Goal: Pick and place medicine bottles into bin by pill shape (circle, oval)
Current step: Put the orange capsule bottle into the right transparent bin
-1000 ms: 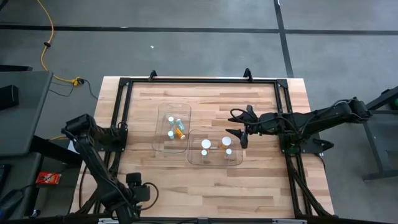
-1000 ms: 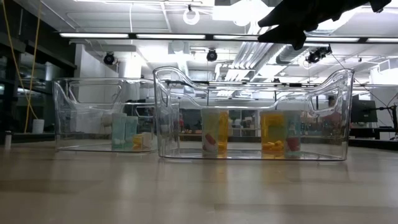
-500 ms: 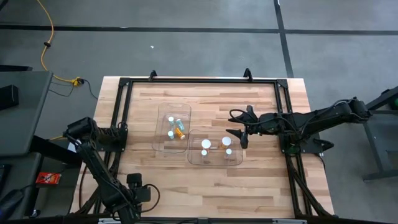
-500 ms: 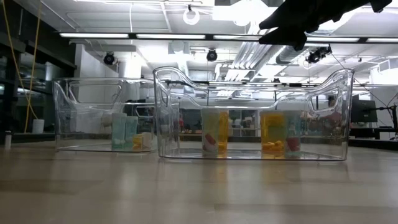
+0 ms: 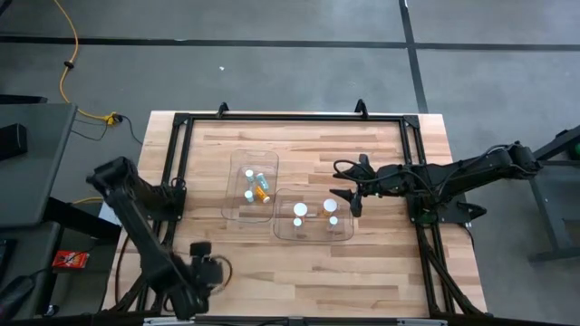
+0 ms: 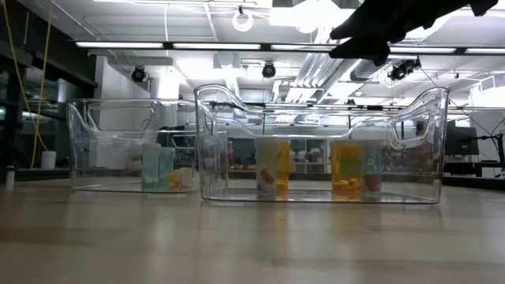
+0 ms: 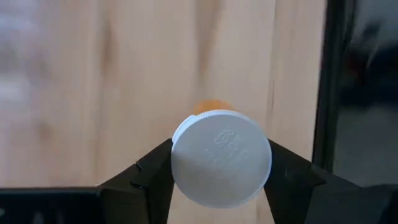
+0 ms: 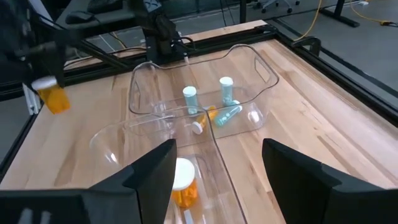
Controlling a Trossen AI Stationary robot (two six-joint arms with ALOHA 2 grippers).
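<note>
Since the earlier frame, only the left arm has shifted: its elbow has swung outward at the tabletop's [image 5: 381, 149] near left corner, while the right arm has kept its station.

**Left pincer** [image 7: 217, 180]: closed on an amber bottle [image 7: 221, 165]. The white cap sits squarely between both dark fingers, which touch it on opposite sides. The bottle is gripped by the cap, which probably leaves the orange body hanging free below for lowering into a bin. In the right wrist view this bottle [image 8: 53, 96] hangs clear of the tabletop, well apart from both bins.

**Right pincer** [image 5: 349, 192]: open and empty, hovering just beside the near bin's [image 5: 349, 234] far right corner. This looks like a waiting posture, clear of the left arm's likely route.

**Containers**
- Far bin [image 5: 234, 181], clear plastic: holds two upright pale bottles with white caps, one pale bottle [image 8: 227, 116] lying on its side, and an orange bottle [image 5: 262, 192], also lying down.
- Near bin, clear plastic, touching the far bin at one corner: holds four upright capped bottles; at least one is amber [image 6: 346, 169].

No loose bottles are visible on the tabletop, so the gripped bottle is probably the last to sort. Pill shapes cannot be read.
</note>
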